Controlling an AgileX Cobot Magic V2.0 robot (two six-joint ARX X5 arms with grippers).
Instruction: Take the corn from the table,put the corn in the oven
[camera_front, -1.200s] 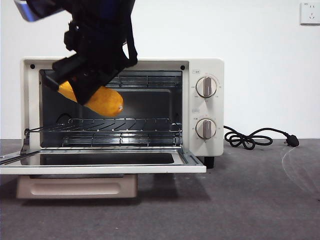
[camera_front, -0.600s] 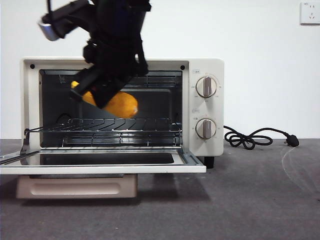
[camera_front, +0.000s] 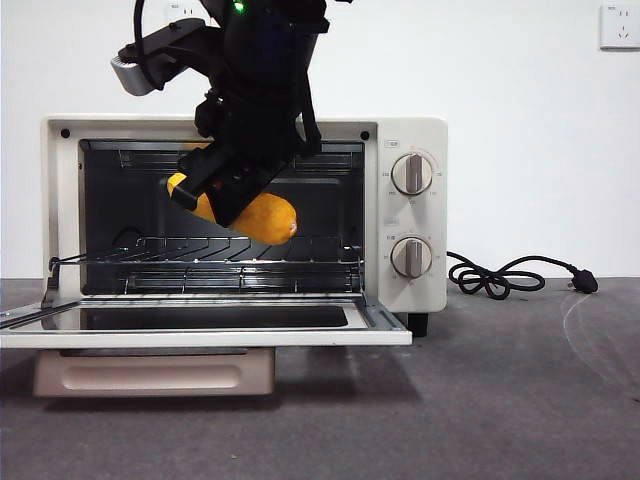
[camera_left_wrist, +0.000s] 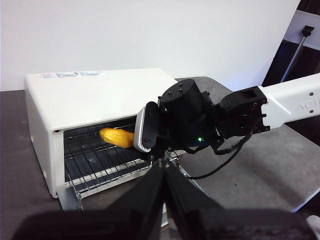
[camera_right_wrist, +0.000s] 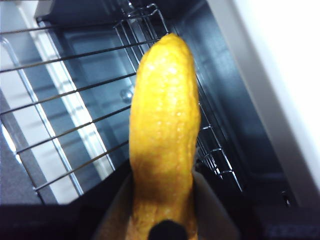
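The glossy yellow corn (camera_front: 268, 217) hangs tilted in front of the oven's (camera_front: 412, 215) open mouth, just above the wire rack (camera_front: 250, 255). My right gripper (camera_front: 235, 185) comes down from above and is shut around the cob's middle. In the right wrist view the corn (camera_right_wrist: 165, 125) points out from between the right gripper (camera_right_wrist: 162, 210) jaws over the rack bars. The left wrist view shows the corn (camera_left_wrist: 116, 136) at the cavity's opening of the oven (camera_left_wrist: 90, 95). My left gripper (camera_left_wrist: 162, 175) waits well back from the oven, jaws shut together and holding nothing.
The oven door (camera_front: 200, 325) lies open and flat, jutting forward over the table (camera_front: 500, 410). A black cord with plug (camera_front: 500, 275) lies to the oven's right. A wall socket (camera_front: 620, 25) sits at the upper right.
My right gripper has carried the corn to the right and slightly lower, from the cavity's left side toward its middle. The left arm has not visibly moved.
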